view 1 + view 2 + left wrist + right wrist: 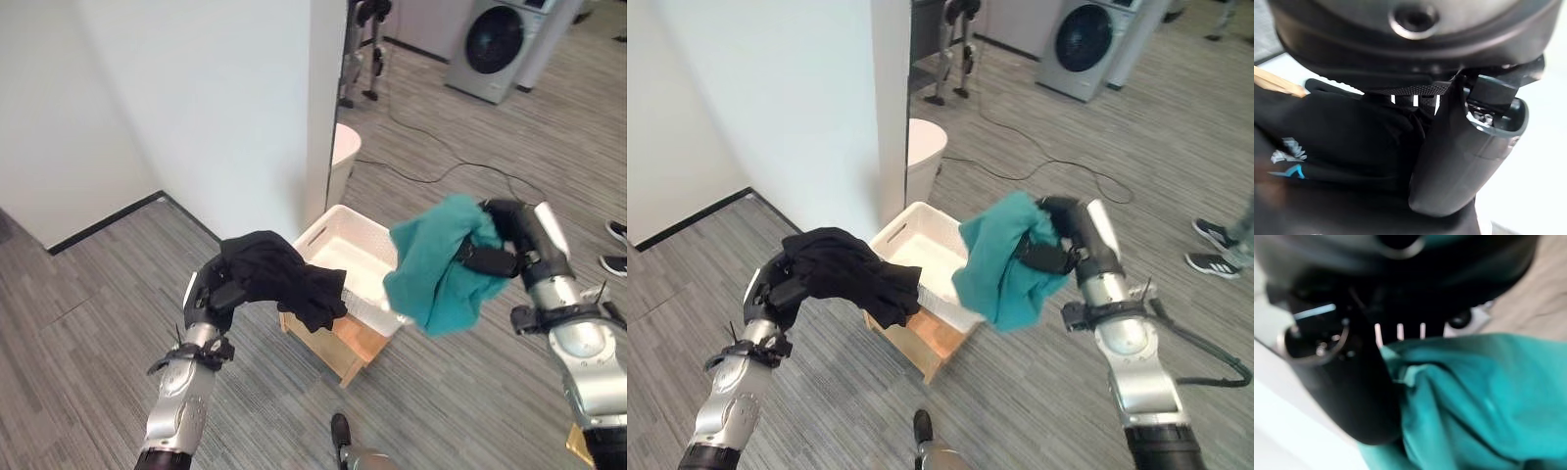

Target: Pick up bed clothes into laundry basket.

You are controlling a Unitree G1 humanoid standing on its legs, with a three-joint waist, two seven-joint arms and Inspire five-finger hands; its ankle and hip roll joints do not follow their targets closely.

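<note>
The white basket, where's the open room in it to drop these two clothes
The white basket looks bare inside, between its far rim and the near wall. The black garment in the left hand crowds its left corner; the teal cloth in the right hand overhangs its right edge.

The laundry basket (345, 257) sits on a wooden stand (345, 349) on the floor, just before the corner of a wall (255, 108). Left of the basket, the left hand (211, 292) holds a garment (284, 274) whose end hangs over the basket's near left corner. Right of the basket, the right hand (495, 245) holds a cloth (436, 264) draped above its right rim. Far behind the basket stands a washing machine (495, 44).
</note>
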